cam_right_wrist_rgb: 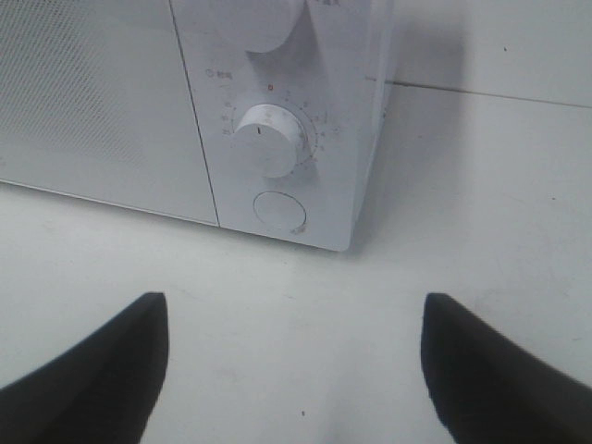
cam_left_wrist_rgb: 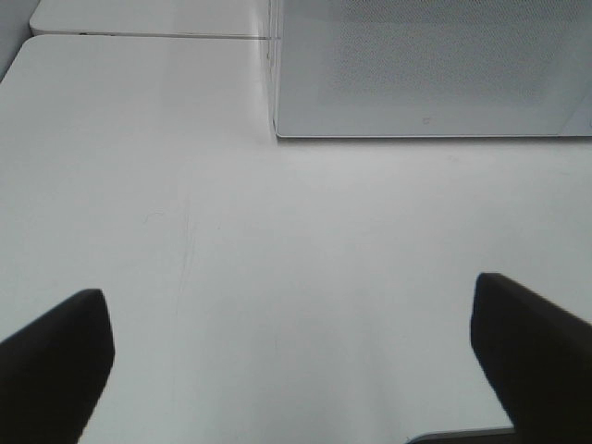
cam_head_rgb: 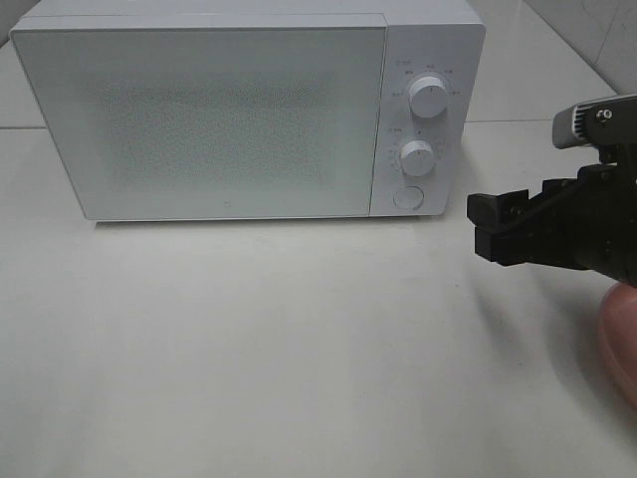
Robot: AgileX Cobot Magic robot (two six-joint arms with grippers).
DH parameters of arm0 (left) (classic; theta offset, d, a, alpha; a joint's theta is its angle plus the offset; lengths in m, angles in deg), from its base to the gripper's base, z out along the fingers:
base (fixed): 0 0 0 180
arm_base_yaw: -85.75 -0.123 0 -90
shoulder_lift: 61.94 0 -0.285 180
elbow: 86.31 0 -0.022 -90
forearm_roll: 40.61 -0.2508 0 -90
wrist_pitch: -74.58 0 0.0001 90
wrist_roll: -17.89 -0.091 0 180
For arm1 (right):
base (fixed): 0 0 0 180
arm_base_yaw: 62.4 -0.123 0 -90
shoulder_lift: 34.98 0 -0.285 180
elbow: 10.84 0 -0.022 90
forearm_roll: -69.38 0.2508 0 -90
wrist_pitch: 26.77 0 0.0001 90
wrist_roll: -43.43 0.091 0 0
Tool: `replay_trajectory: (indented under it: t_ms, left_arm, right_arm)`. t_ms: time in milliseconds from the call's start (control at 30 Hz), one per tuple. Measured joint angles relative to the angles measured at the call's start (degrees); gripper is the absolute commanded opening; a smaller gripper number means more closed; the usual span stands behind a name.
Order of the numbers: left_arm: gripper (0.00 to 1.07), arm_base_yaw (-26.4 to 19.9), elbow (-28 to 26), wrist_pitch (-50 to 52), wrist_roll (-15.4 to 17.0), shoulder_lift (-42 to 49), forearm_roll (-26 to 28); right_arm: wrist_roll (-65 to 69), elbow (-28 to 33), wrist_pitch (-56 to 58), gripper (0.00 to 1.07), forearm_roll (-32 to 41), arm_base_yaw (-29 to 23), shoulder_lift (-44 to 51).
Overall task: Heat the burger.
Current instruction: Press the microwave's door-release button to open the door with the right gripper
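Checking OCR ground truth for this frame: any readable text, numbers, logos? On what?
No text is legible in any view.
Upper knob of the microwave: grey marks around it, too small to read.
Lower knob: scale digits, a short label and a red mark, all blurred.
Door, bottom edge: tiny logo mark, unreadable.

White microwave (cam_head_rgb: 438, 45), grey dotted door (cam_head_rgb: 219, 119), white table (cam_head_rgb: 249, 349), black tool (cam_head_rgb: 484, 228)

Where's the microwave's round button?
In the high view, the flat round white button sits low on the right panel of the boxy white microwave, under the lower white knob.
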Motion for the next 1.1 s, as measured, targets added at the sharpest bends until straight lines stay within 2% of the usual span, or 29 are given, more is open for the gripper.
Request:
replay_trajectory:
  t_ms: [33,67,133,200,233,267,300,367,400,500,567,833,1100]
  left_arm:
    - [0.99,0.0,0.0,0.0,0.0,0.0,0.0]
    - [0.99,0.0,0.0,0.0,0.0,0.0,0.0]
    - [0.99,0.0,0.0,0.0,0.0,0.0,0.0]
    - [0.99,0.0,0.0,0.0,0.0,0.0,0.0]
    - [0.99,0.0,0.0,0.0,0.0,0.0,0.0]
    - [0.99,0.0,0.0,0.0,0.0,0.0,0.0]
    - [0.99,0.0,0.0,0.0,0.0,0.0,0.0]
    - [0.99,0.0,0.0,0.0,0.0,0.0,0.0]
    - [0.99,0.0,0.0,0.0,0.0,0.0,0.0]
    - [0.99,0.0,0.0,0.0,0.0,0.0,0.0]
    - [0.99,0.0,0.0,0.0,0.0,0.0,0.0]
    - [0.99,0.0,0.0,0.0,0.0,0.0,0.0]
    - [0.99,0.0,0.0,0.0,0.0,0.0,0.0]
  right_arm:
    - [-2.3,0.3,-2.3,0.74,3.4,-2.1,-0.9]
    - [-2.3,0.3,-2.3,0.74,3.4,-2.1,-0.9]
    - [-5.8,0.5,-6.0,0.74,7.8,-5.5,-2.6]
    - [-6.9,0.6,-7.3,0.74,9.4,-6.7,-3.3]
    - [-8.6,0.6,-10.0,0.74,12.5,-9.2,-4.6]
    - [-8.6,0.6,-10.0,0.74,12.5,-9.2,-4.6]
    - [-10.1,0.6,-13.2,0.74,16.3,-11.5,-5.8]
    - [-10.6,0.6,-14.6,0.74,17.9,-12.9,-6.5]
    - [-12.0,0.6,-18.2,0.74,21.8,-15.2,-7.9]
    - [-12.4,0.5,-19.5,0.74,23.3,-16.3,-8.4]
    - [-12.9,0.6,-24.1,0.74,29.7,-20.6,-10.7]
    - [-13.0,-0.6,-27.2,0.74,37.6,-26.9,-14.7]
    - [-13.0,-2.1,-27.3,0.74,39.3,-28.5,-17.1]
